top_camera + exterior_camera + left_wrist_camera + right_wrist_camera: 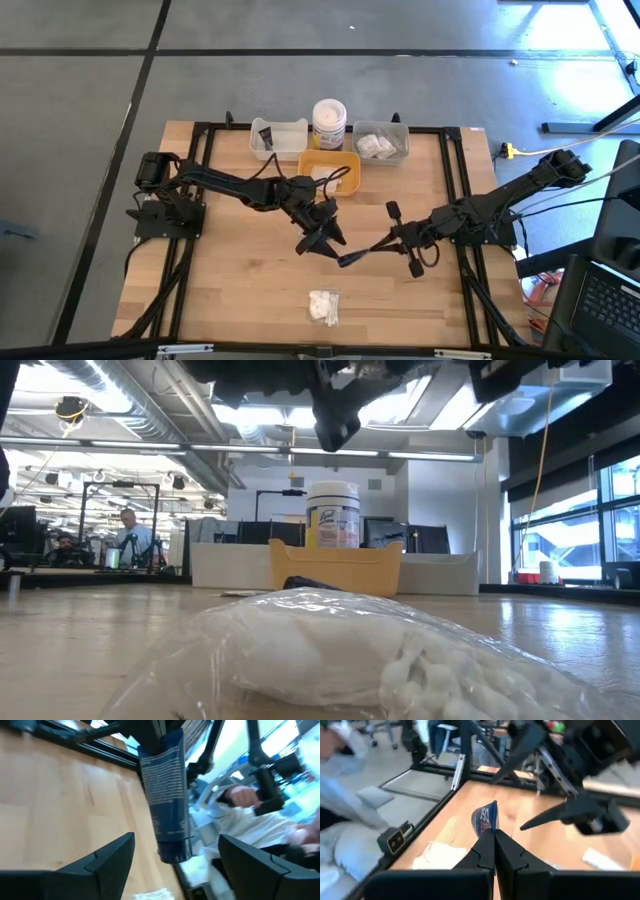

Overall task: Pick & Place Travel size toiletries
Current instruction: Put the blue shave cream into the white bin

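Right gripper (495, 837) is seen with its fingers pressed together on the crimped end of a dark blue tube (485, 819), which is carried above the middle of the wooden table (230, 280). Just across from it, the left gripper (322, 240) is held with its fingers spread wide, and in its wrist view the tube (166, 800) is framed between the two open fingers (107, 852) without being touched by either.

A hand-over appears to be the step in hand (this is a judgement from the posture of the two arms). For it to be done well, the left gripper should be brought further along the tube until the body sits squarely between the pads, and closed on the firm middle of the tube, not on the cap end. Release by the right gripper should be delayed until that grip is sure, since a smooth tube can slip or swing.

Outward from the grippers, a clear-wrapped bundle of white fluffy pieces (324, 306) lies on the table near its front edge, well apart from both arms. At the far edge a yellow tray (345, 160) is flanked by a white tray (290, 128) and a grey tray (398, 130), with a white jar (328, 124) standing behind.
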You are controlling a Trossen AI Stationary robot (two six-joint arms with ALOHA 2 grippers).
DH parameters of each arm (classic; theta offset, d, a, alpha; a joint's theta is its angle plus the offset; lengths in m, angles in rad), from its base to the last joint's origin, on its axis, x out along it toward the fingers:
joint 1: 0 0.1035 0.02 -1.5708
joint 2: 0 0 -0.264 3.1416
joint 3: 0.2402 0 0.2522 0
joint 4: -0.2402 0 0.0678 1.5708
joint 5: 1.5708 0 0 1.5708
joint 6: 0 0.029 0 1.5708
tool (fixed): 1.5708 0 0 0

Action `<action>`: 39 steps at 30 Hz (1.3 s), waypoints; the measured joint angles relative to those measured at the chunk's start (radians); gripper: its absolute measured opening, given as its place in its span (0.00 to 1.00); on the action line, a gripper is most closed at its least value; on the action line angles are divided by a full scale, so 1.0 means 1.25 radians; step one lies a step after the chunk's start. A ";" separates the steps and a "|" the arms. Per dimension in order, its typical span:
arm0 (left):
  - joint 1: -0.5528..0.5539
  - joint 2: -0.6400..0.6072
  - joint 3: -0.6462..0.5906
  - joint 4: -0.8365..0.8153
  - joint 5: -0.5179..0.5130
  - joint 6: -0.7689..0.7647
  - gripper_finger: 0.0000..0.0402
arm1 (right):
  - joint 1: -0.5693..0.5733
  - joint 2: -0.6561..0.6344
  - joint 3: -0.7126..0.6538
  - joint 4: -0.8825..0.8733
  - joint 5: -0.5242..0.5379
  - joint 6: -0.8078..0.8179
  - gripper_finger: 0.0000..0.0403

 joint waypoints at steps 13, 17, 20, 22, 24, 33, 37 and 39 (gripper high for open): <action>-0.037 0.000 0.000 -0.056 -0.240 0.170 0.69 | -0.052 0.023 0.038 -0.105 0.017 0.198 0.00; -0.037 0.000 0.000 -0.058 -0.277 0.181 0.69 | -0.066 0.059 0.103 -0.158 0.018 0.193 0.00; -0.037 0.000 0.000 -0.060 -0.279 0.184 0.69 | -0.080 0.100 0.160 -0.235 0.033 0.189 0.00; -0.037 0.000 0.000 -0.061 -0.279 0.194 0.69 | -0.090 0.130 0.198 -0.283 0.036 0.191 0.00; -0.038 0.000 0.000 -0.062 -0.279 0.199 0.69 | -0.096 0.159 0.228 -0.316 0.029 0.192 0.00; -0.038 0.000 0.000 -0.063 -0.330 0.216 0.69 | -0.098 0.244 0.262 -0.337 -0.036 0.208 0.00; -0.037 0.000 0.000 -0.063 -0.353 0.216 0.69 | -0.098 0.250 0.262 -0.334 -0.031 0.211 0.00; -0.037 0.000 0.000 -0.064 -0.365 0.216 0.69 | -0.098 0.249 0.262 -0.334 -0.013 0.211 0.00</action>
